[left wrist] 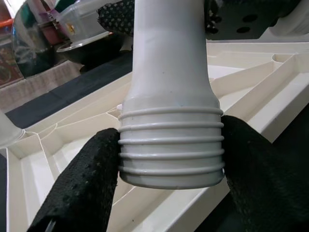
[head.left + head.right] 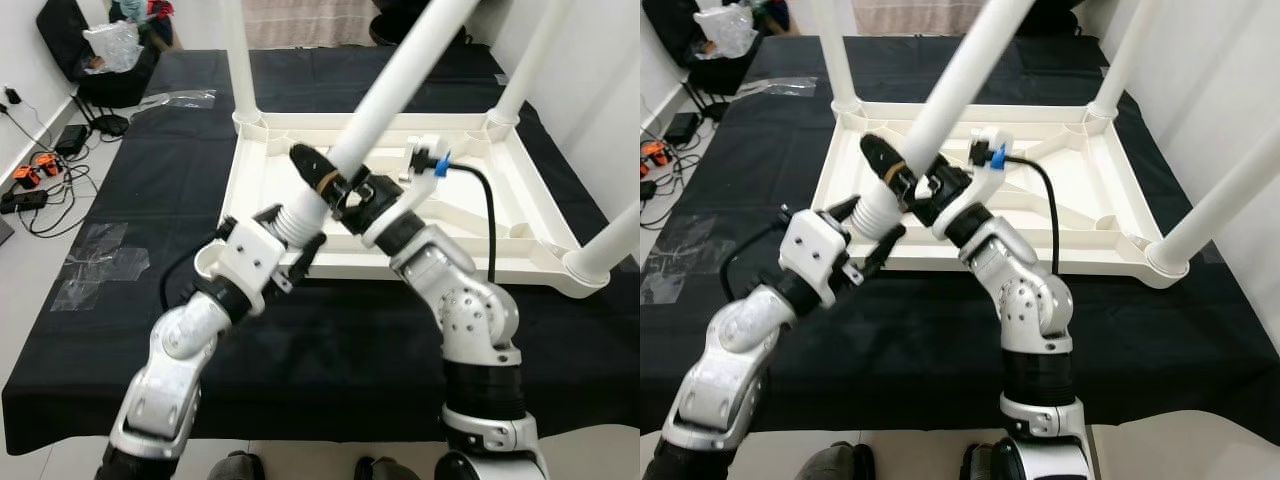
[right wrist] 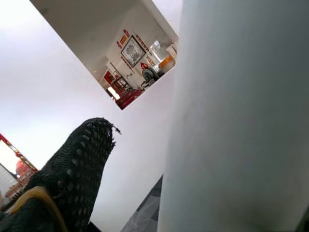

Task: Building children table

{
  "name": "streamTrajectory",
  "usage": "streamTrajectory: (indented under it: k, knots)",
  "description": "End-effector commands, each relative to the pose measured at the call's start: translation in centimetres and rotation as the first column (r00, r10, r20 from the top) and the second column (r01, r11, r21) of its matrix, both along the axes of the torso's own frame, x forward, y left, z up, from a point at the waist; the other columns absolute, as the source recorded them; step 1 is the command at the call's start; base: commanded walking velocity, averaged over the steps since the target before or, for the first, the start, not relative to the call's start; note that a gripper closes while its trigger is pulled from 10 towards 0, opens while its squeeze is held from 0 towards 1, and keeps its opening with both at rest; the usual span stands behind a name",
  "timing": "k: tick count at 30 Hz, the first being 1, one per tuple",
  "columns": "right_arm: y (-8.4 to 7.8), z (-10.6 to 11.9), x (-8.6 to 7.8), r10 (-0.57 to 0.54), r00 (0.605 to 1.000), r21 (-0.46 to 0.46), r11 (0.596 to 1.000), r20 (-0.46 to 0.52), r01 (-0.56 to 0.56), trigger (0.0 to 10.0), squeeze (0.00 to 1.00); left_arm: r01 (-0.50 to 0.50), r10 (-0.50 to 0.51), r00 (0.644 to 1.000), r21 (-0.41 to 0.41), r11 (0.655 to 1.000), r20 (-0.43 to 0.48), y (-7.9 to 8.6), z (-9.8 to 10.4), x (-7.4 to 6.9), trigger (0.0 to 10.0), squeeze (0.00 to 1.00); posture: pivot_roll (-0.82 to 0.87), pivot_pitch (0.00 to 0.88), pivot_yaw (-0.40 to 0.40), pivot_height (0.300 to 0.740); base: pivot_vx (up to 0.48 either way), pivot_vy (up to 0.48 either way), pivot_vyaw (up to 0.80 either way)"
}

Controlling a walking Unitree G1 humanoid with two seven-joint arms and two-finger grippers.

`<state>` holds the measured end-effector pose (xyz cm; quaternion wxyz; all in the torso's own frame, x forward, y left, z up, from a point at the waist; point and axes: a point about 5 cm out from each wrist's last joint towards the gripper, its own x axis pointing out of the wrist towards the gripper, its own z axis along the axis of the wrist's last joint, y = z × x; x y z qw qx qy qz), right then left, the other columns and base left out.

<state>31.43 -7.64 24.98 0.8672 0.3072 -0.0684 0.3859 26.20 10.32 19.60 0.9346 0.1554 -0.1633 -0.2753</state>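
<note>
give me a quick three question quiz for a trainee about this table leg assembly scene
1. True or false: the loose table leg is already screwed into the tabletop.
2. How many legs stand fitted in corners of the upturned tabletop? A) one B) three C) four
3. Which part of the loose leg does the left gripper clamp?

Key:
1. False. Both grippers hold it tilted above the tabletop; the right gripper grips higher up the shaft.
2. B, three.
3. The threaded end, with a black finger on each side.
</note>
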Motion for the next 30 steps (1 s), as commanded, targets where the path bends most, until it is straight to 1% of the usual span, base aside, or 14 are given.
streamTrajectory:
  k: [1,3,9,12,15,16,21,24,30]
  knots:
    - [0.3,0.0,0.0,0.032,0.999,0.026,0.999,-0.023,-0.032,10.0,0.0,0.02,-0.02,1.0,0.001,1.0,-0.001,-0.2,0.2,-0.4,10.0,0.0,0.05,0.142,-0.048,0.74,0.0,0.0,0.0]
    - [0.3,0.0,0.0,0.032,0.999,0.026,0.999,-0.023,-0.032,10.0,0.0,0.02,-0.02,1.0,0.001,1.0,-0.001,-0.2,0.2,-0.4,10.0,0.0,0.05,0.142,-0.048,0.74,0.0,0.0,0.0]
    - [0.9,-0.2,-0.2,0.08,0.996,0.02,0.997,-0.034,-0.079,10.0,0.0,0.038,-0.037,0.999,0.012,0.999,-0.011,-0.3,0.1,-0.7,10.0,0.0,0.05,0.144,-0.05,0.74,0.0,0.0,0.0]
    - [1.4,-0.9,-0.6,0.119,0.991,0.013,0.993,-0.059,-0.118,10.0,0.0,0.053,-0.053,0.998,0.019,0.998,-0.024,-0.6,0.0,-1.0,10.0,0.0,0.06,0.146,-0.05,0.74,0.0,0.0,0.0]
    - [1.5,-1.0,-0.6,0.125,0.99,0.013,0.992,-0.066,-0.125,10.0,0.0,0.059,-0.058,0.998,0.02,0.998,-0.027,-0.7,0.0,-1.1,10.0,0.0,0.06,0.146,-0.05,0.74,0.0,0.0,0.0]
    - [1.6,-1.2,-0.6,0.131,0.989,0.005,0.991,-0.073,-0.131,10.0,0.0,0.072,-0.071,0.997,0.022,0.997,-0.034,-0.9,0.0,-1.4,10.0,0.0,0.06,0.147,-0.049,0.74,0.0,0.0,0.0]
    - [1.6,-1.4,-0.3,0.111,0.99,-0.011,0.994,-0.083,-0.112,10.0,0.0,0.087,-0.086,0.995,0.017,0.996,-0.041,-1.4,-0.1,-1.7,10.0,0.0,0.06,0.147,-0.048,0.74,0.0,0.0,0.0]
    - [1.2,-1.5,0.5,0.073,0.993,-0.019,0.997,-0.094,-0.075,10.0,0.0,0.101,-0.101,0.994,0.011,0.995,-0.047,-2.0,-0.2,-2.0,10.0,0.0,0.06,0.146,-0.049,0.74,0.0,0.0,0.0]
    - [1.0,-1.4,0.8,0.072,0.992,-0.008,0.997,-0.103,-0.073,10.0,0.0,0.111,-0.11,0.993,0.008,0.994,-0.05,-2.2,-0.2,-2.1,10.0,0.0,0.06,0.146,-0.048,0.74,0.0,0.0,0.0]
